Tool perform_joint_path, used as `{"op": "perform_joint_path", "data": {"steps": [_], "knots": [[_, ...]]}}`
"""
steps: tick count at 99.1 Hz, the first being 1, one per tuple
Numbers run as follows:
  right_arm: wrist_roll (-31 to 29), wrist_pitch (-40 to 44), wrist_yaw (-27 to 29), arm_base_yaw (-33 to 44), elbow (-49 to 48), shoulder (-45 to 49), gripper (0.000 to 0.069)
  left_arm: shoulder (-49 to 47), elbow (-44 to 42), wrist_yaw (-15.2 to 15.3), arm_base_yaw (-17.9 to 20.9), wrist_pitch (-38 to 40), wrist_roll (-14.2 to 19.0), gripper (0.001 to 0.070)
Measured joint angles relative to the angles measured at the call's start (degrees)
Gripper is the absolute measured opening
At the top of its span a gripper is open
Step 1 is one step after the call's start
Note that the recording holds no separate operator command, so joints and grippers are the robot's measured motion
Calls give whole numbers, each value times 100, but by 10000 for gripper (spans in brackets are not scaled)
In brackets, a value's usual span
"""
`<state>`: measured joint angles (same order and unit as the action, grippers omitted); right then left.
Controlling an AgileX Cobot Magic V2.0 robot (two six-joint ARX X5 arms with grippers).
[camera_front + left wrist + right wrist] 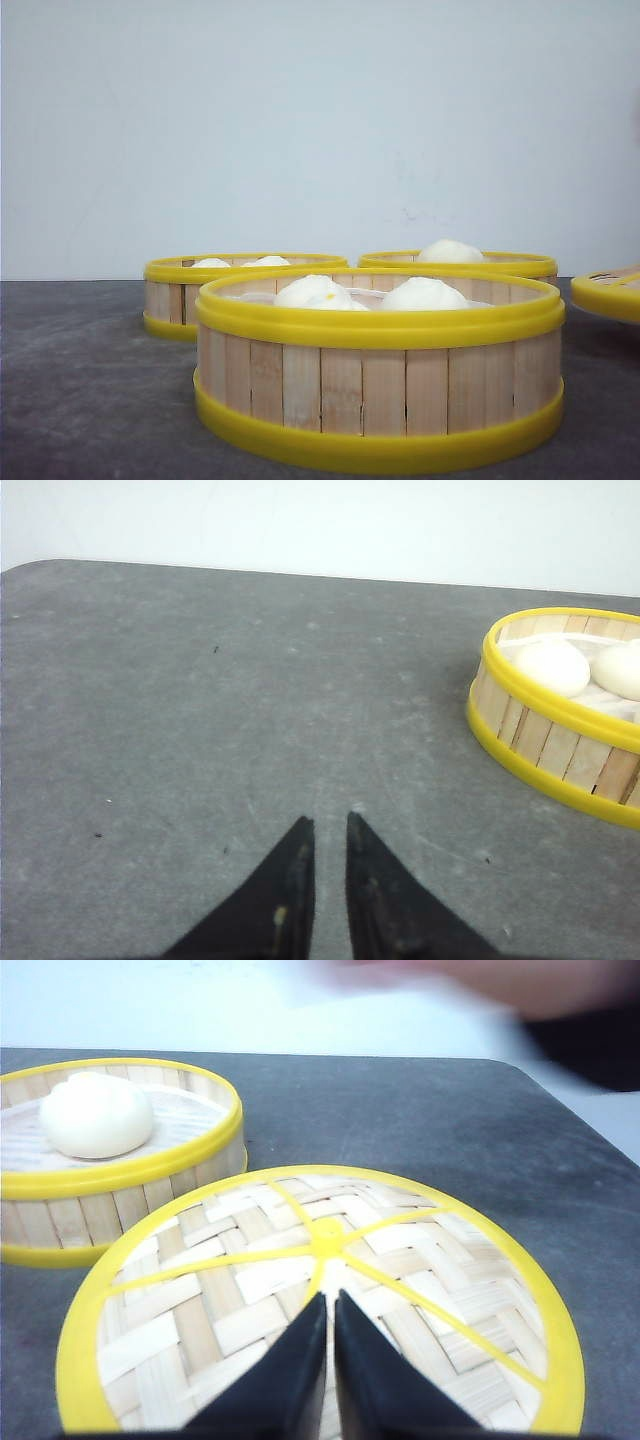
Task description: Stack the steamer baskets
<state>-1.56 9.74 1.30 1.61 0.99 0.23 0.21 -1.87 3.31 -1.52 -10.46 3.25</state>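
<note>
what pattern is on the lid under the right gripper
Pale woven strips in a herringbone weave, with a yellow rim and yellow spokes, on the lid. Right wrist view shows it best.

Front camera sits low at tabletop height near the steamer baskets; wrist cameras look down closer.

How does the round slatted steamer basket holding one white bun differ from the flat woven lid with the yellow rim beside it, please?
The slatted steamer basket has upright walls of pale wooden slats, while the flat woven lid is a low disc with no such wall. The basket holds one white bun; the lid carries nothing. The lid's top is a woven lattice crossed by yellow spokes; the basket is open on top. Both are round and yellow-rimmed; the basket rests on the dark grey table, while the lid is raised above the table.
</note>
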Motion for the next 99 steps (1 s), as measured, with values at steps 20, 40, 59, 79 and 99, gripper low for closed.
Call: {"op": "perform_joint_path", "data": {"steps": [20, 40, 59, 79, 99], "knots": [[-332, -2, -70, 0, 0, 0, 7, 0, 0, -2, 0, 0, 92, 30], [-1545, -7, -426, 0, 0, 0, 7, 0, 0, -4, 0, 0, 758, 30], [-2616, -323, -503, 0, 0, 0, 7, 0, -4, -4, 0, -2, 1593, 24], [-3346, -203, -584, 0, 741, 208, 7, 341, -695, -212, 0, -234, 2188, 24], [-2710, 339, -581, 0, 2686, 1447, 7, 1493, -2476, -214, 0, -326, 1810, 24]]}}
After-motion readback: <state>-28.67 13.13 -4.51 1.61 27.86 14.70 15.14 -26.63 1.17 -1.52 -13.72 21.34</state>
